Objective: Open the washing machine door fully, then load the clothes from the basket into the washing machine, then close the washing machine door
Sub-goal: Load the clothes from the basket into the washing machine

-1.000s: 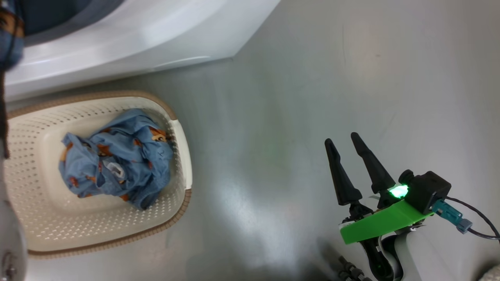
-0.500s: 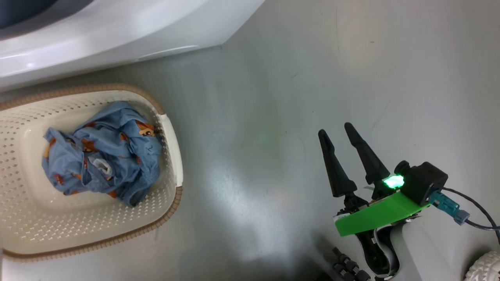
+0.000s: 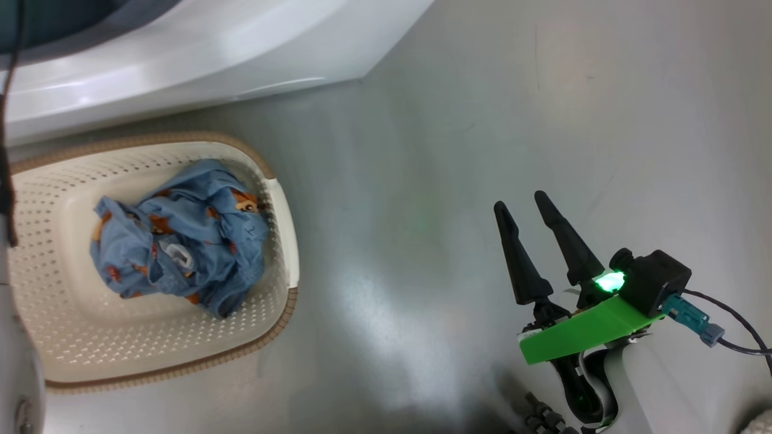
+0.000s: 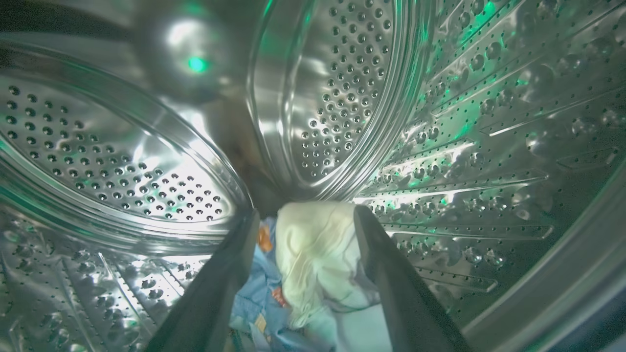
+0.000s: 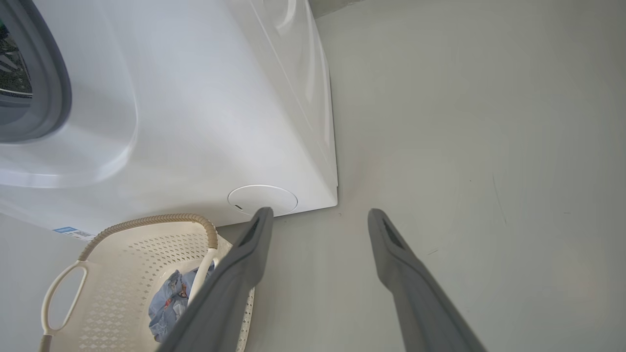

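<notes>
Left gripper (image 4: 306, 212) inside steel drum (image 4: 342, 88), fingers spread wide, grip released. Blue-and-cream garment (image 4: 313, 259) bunched between fingers, reaching past tips. Right gripper (image 3: 518, 200) parted, empty, above grey floor (image 3: 482, 90). Basket (image 3: 151, 140) holding clothes (image 3: 181, 247) well to its left. Washing machine (image 5: 195, 98) ahead-left of fingertips.

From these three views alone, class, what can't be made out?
1. Left wrist view: light-blue and cream clothes in the steel drum, cut by the bottom edge and the left gripper.
2. Head view: cream perforated basket, left end cut by the edge.
3. Right wrist view: blue-white label sticker, print too small.
</notes>
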